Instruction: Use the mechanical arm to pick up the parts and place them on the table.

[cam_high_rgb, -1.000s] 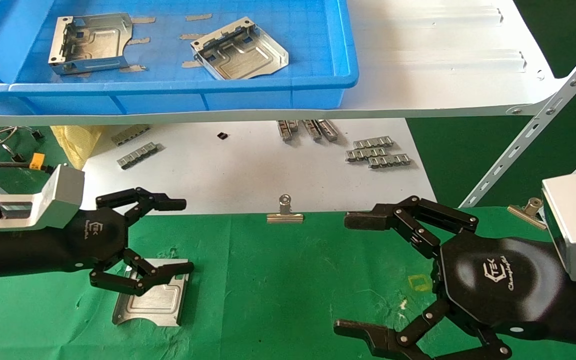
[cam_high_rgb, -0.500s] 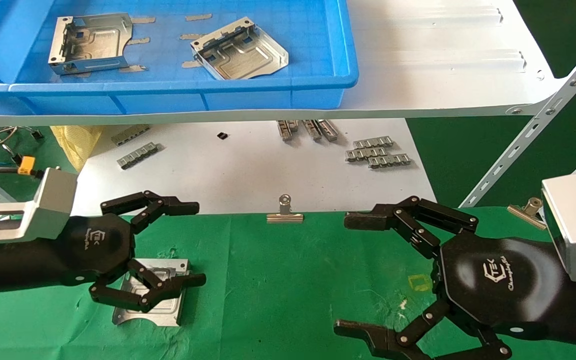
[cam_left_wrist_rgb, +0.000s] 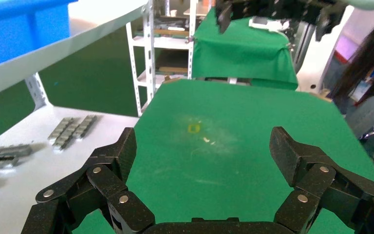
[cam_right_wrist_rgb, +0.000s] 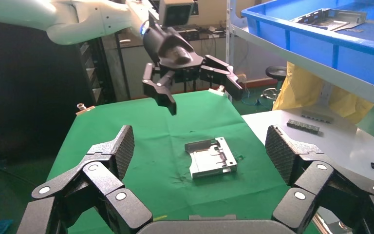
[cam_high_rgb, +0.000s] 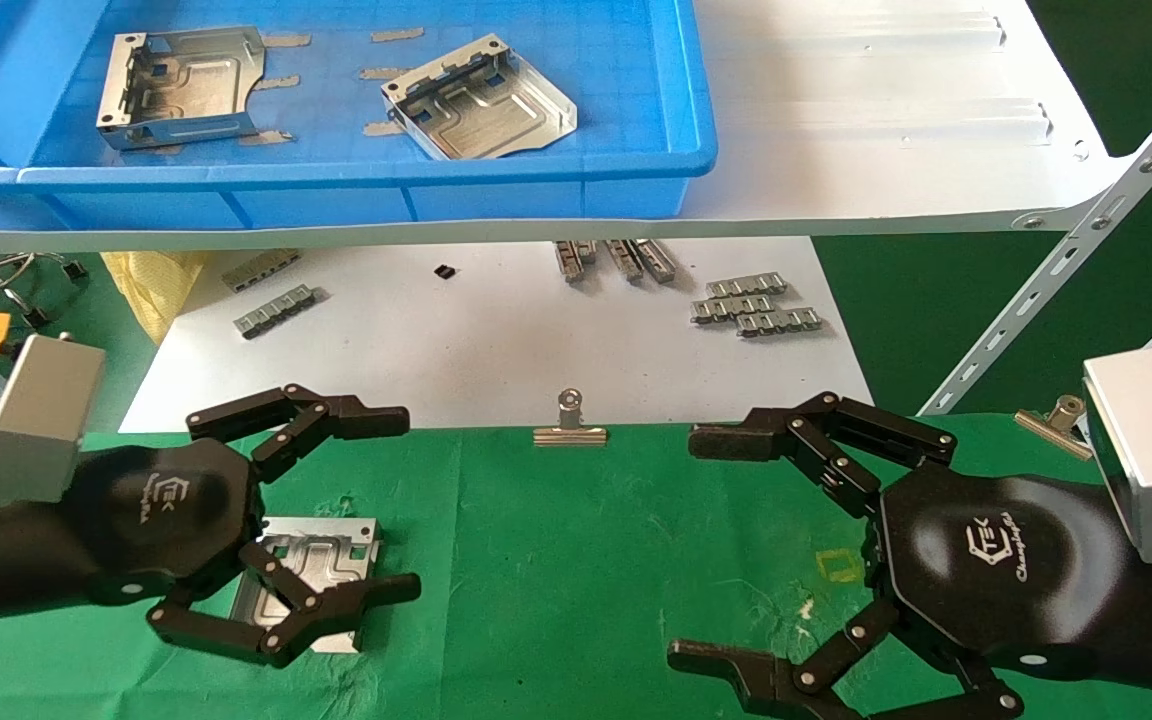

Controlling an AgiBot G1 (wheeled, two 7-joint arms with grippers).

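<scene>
I see green table (cam_high_rgb: 576, 560) across near side, blue bin (cam_high_rgb: 696, 120) on white shelf (cam_high_rgb: 886, 150) beyond far edge. My right gripper (cam_high_rgb: 736, 545) parked over near right corner, fingers spread, grasping nothing. My left gripper (cam_high_rgb: 386, 505) above near left area, fingers splayed, released. One part (cam_right_wrist_rgb: 210, 157) flat on cloth beneath it, seemingly no contact. Two more parts (cam_high_rgb: 181, 85) (cam_high_rgb: 481, 95) in bin.
</scene>
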